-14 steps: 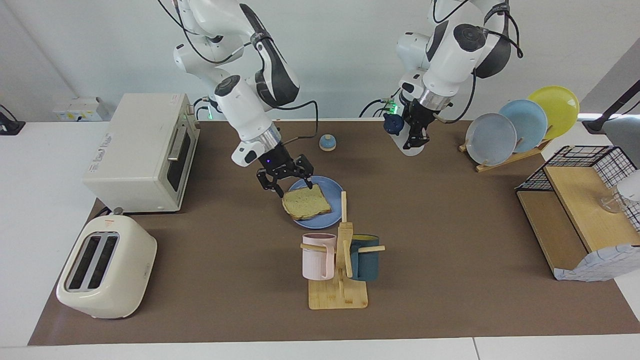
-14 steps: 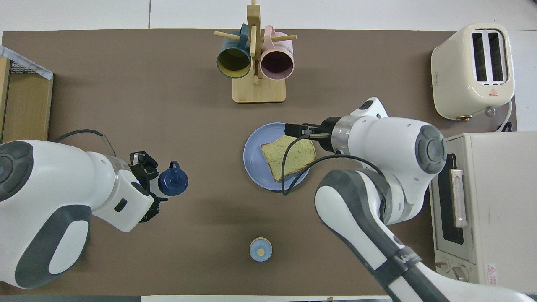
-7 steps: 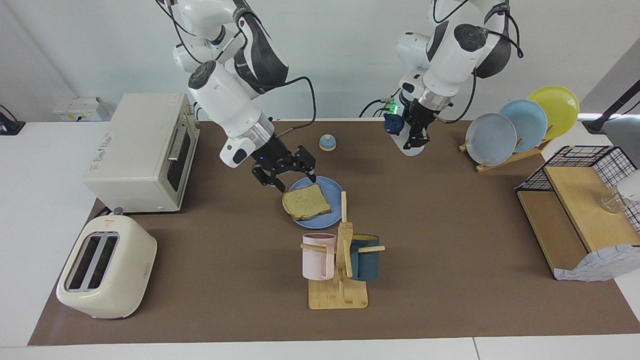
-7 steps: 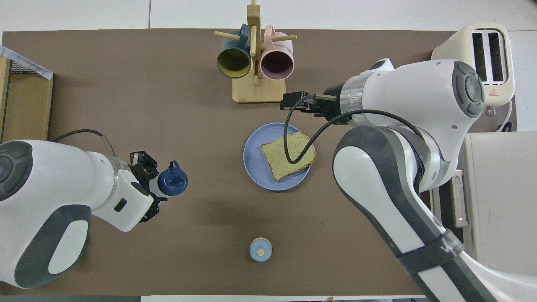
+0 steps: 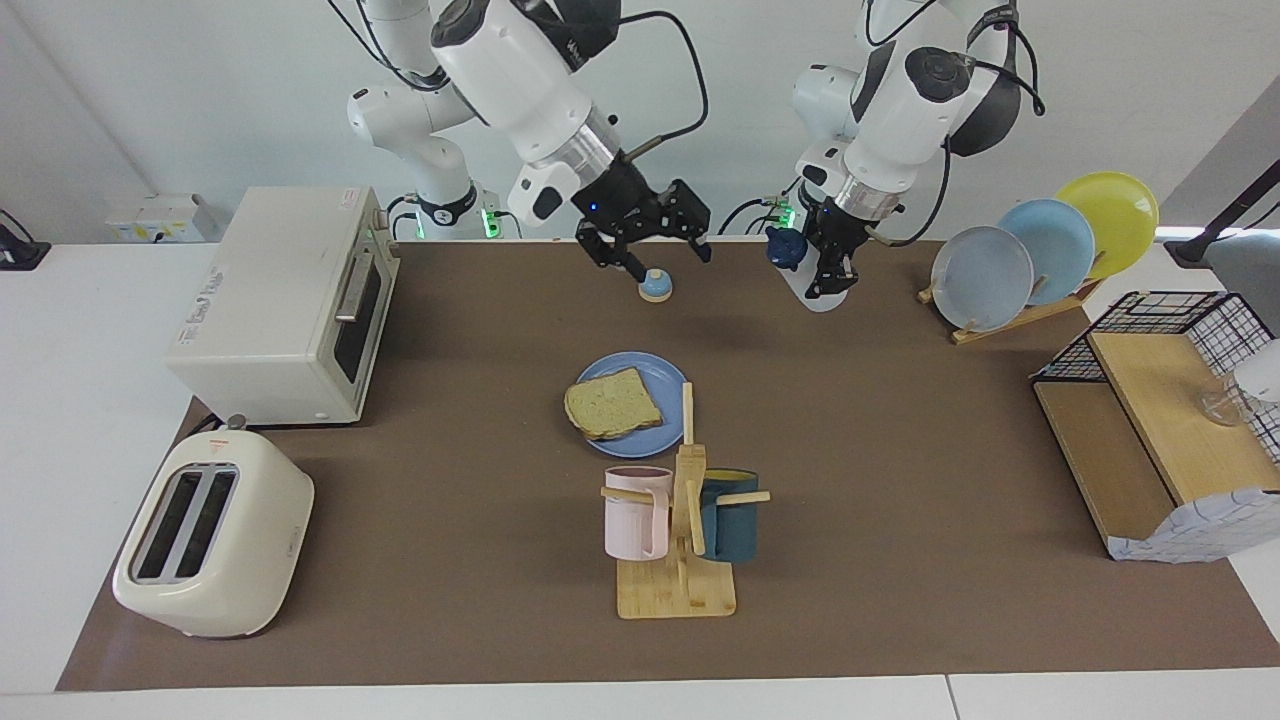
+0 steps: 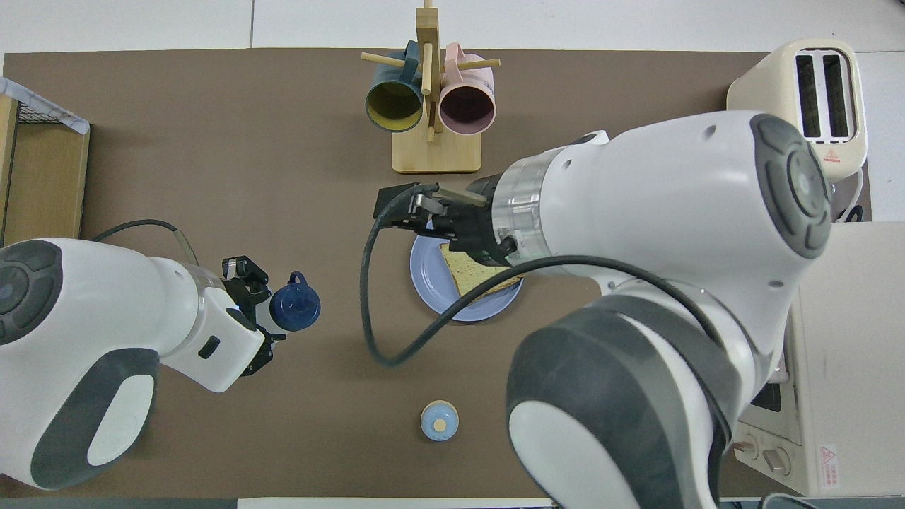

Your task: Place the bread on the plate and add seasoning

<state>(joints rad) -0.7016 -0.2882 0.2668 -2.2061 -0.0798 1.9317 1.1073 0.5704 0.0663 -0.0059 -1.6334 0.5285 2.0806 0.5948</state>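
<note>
bread (image 5: 612, 402) on plate (image 5: 668, 376), mid-counter | right hand (image 5: 650, 246) raised, fingers spread — empty | left hand (image 5: 824, 270) clamps seasoning (image 5: 797, 258) — near plate rack (image 5: 1010, 316)

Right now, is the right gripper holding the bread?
No. The bread lies flat on the plate, and the right gripper is raised, open and empty.

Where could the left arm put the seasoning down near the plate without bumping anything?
Bare mat lies between the plate and the dish rack, under the path of the left gripper, which holds the seasoning. It is crowded where the mug stand meets the plate; the right gripper hangs open above the plate.
</note>
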